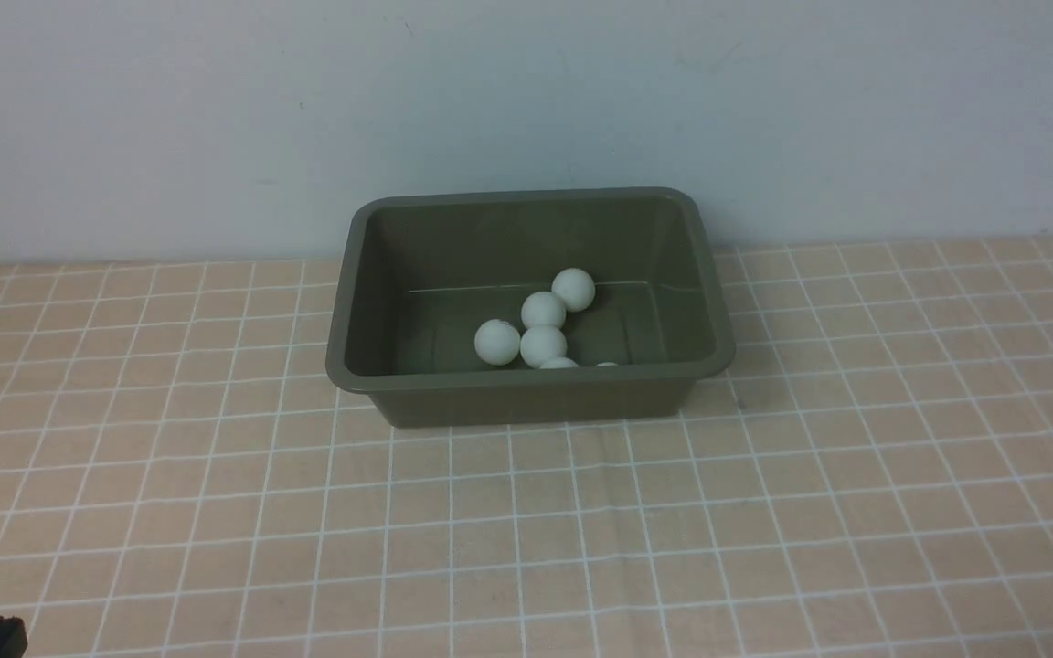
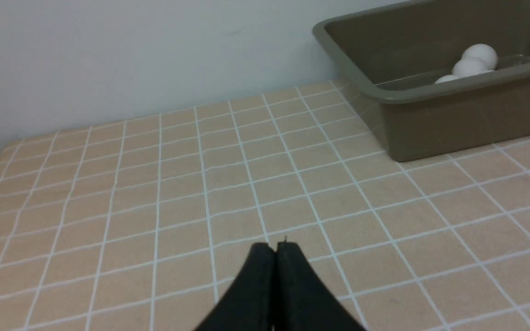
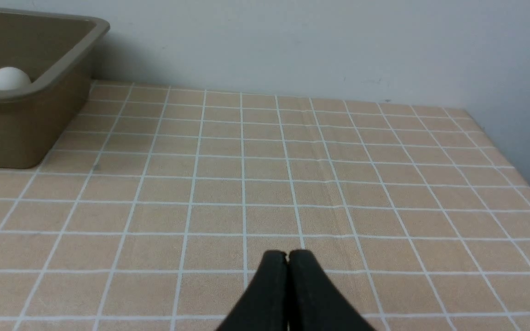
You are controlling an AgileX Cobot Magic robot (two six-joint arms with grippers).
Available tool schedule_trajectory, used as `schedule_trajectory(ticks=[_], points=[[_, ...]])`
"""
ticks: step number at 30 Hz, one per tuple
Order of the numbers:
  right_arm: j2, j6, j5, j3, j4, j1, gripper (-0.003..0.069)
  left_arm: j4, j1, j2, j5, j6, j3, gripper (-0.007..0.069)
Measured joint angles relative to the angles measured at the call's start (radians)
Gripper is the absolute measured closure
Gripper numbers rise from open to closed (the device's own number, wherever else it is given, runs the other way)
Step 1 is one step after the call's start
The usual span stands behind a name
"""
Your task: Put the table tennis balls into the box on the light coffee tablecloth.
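Balls (image 1: 543, 347) all inside box (image 1: 526, 407), on checked cloth (image 1: 453, 567); left gripper (image 2: 276, 250) and right gripper (image 3: 288, 257) both clenched on nothing; job apparently done; main risk, a stray arm sweep knocking the rim, tipping or shoving everything.

Wall: it was plain and pale grey-blue (image 1: 526, 91), and it stood upright behind the far edge of the work surface.
Marks on wall: there were some thin, small dark scratches.
Light: it was soft and rather dim, with no hard shadows.
Wall colour: in the front view, it looked a little more violet toward the left side.
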Motion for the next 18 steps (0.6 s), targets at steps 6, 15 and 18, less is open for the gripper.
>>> schedule_trajectory(ticks=[6, 15, 18], points=[[0.0, 0.0, 0.0, 0.0, 0.0, 0.0, 0.0677, 0.012, 0.003, 0.0, 0.002, 0.006, 0.001, 0.0693], [0.0, 0.001, 0.0, 0.0, 0.0, 0.0, 0.0677, 0.018, 0.003, 0.0, 0.004, 0.008, 0.002, 0.0693], [0.0, 0.001, 0.0, 0.0, 0.0, 0.0, 0.0677, 0.018, 0.003, 0.0, 0.004, 0.008, 0.002, 0.0693]])
